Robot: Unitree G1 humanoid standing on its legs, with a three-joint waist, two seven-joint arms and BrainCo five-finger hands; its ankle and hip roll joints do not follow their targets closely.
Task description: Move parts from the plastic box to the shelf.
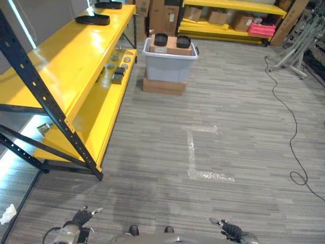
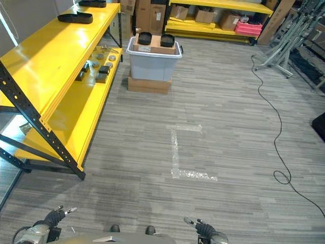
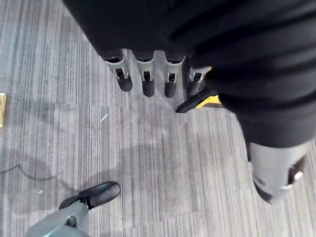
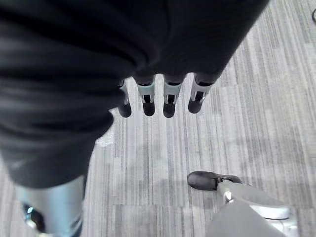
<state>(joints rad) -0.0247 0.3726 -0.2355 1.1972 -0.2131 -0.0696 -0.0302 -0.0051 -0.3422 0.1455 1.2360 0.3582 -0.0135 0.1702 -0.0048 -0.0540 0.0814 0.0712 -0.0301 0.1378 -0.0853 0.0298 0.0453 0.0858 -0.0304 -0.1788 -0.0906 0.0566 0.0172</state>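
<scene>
The yellow shelf (image 1: 71, 61) runs along the left side of the floor, its black uprights in front. On its top deck, toward the far end, lie 2 flat black trays (image 1: 93, 20). On its lower deck, level with the box, sits a cluster of small metal parts (image 1: 118, 75). Just right of the shelf's far end stands the grey plastic box (image 1: 170, 63), set on a flat cardboard base (image 1: 163, 85). Inside the box, a brown carton (image 1: 171, 46) rises above the rim with 2 black round parts (image 1: 161, 39) on top of it. Right of the shelf's near end, pale tape marks (image 1: 192, 152) show on the floor. Nearest, well back from the shelf, the left hand (image 1: 84, 215) and the right hand (image 1: 227, 227) hang low over bare floor, fingers (image 3: 143, 79) straight and relaxed, holding nothing.
</scene>
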